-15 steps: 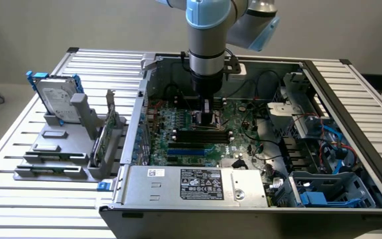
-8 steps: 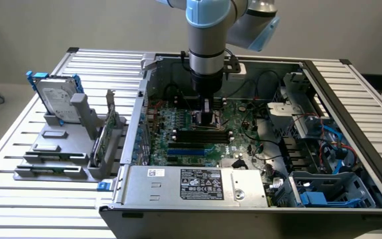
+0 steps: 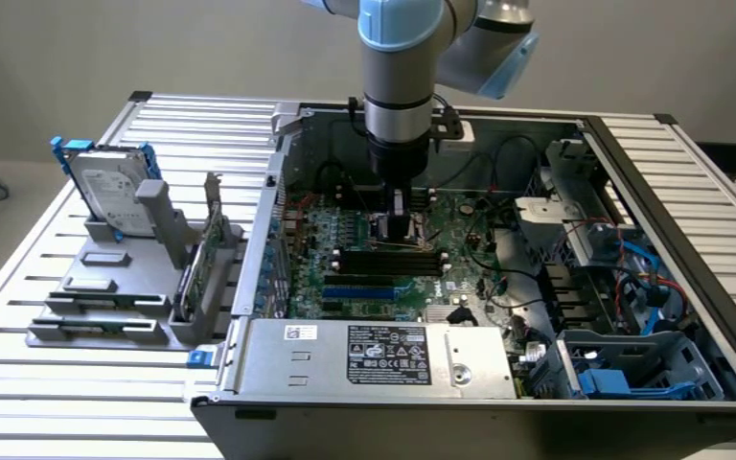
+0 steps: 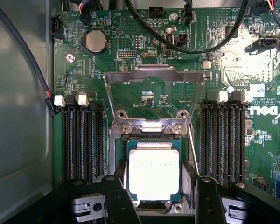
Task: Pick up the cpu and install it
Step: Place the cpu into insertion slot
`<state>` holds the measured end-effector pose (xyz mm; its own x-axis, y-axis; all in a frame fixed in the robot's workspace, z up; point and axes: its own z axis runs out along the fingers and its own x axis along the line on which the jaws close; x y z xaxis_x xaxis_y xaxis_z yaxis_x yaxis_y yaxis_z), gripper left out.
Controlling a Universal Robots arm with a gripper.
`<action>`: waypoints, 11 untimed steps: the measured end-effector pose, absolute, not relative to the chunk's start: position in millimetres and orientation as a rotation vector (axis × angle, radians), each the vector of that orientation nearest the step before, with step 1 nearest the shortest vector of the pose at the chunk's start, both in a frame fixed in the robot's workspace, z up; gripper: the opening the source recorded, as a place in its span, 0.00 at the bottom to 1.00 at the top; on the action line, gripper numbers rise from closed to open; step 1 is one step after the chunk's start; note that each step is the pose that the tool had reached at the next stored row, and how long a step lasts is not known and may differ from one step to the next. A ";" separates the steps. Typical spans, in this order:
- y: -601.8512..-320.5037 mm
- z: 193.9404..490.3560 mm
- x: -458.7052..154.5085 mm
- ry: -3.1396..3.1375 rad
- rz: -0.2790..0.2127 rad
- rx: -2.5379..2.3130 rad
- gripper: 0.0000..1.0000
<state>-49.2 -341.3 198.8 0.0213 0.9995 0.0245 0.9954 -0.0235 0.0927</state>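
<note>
COMPUTER CASE, MOTHERBOARD: My pincer hangs spread straight above the socket, one finger on either side of the cpu. The cpu lies flat in that socket, shiny top up and nearly square, and I judge neither finger grips it. The socket's hinged metal frame stands swung open behind it. Black memory slots flank the socket on both sides. Cables cross the board beyond the frame, clear of the socket.
</note>
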 end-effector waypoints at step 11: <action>-340.3 197.5 -49.1 2.159 0.127 2.208 0.55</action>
